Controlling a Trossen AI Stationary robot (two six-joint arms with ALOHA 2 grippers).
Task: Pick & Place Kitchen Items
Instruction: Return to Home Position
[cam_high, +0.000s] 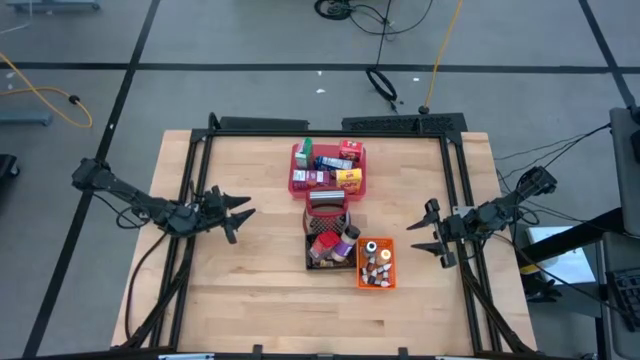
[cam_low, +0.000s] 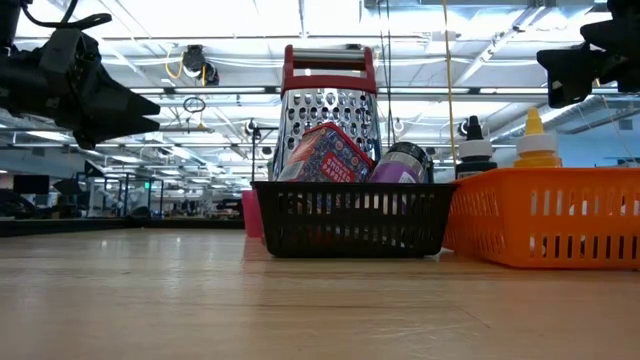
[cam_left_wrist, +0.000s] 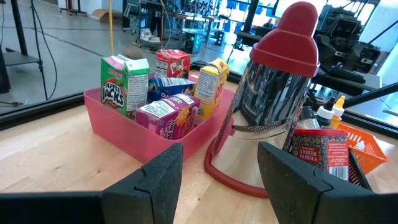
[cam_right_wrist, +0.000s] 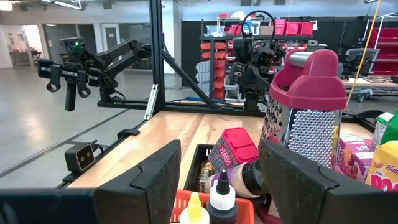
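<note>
Several small cartons, green (cam_left_wrist: 123, 86), pink (cam_left_wrist: 166, 116), yellow (cam_left_wrist: 211, 84) and red (cam_left_wrist: 173, 62), stand in the pink tray (cam_high: 327, 168) at the table's far middle. Nearer, a steel grater with a red handle (cam_left_wrist: 280, 99) stands on the table, and a black wire basket holds a paprika tin (cam_left_wrist: 320, 155) and a purple jar (cam_low: 400, 162). Small bottles (cam_right_wrist: 221, 198) stand in the orange bin (cam_high: 376, 263) beside it. My left gripper (cam_high: 243, 213) hovers open left of the basket; my right gripper (cam_high: 413, 237) hovers open right of the bin. Neither has anything between its fingers.
A black metal frame (cam_high: 330, 125) runs along the table's far edge and down both sides. Bare wood lies between each gripper and the containers, and across the table's near part (cam_high: 300, 315). In the low view both grippers (cam_low: 100, 95) (cam_low: 590, 60) hang well above the tabletop.
</note>
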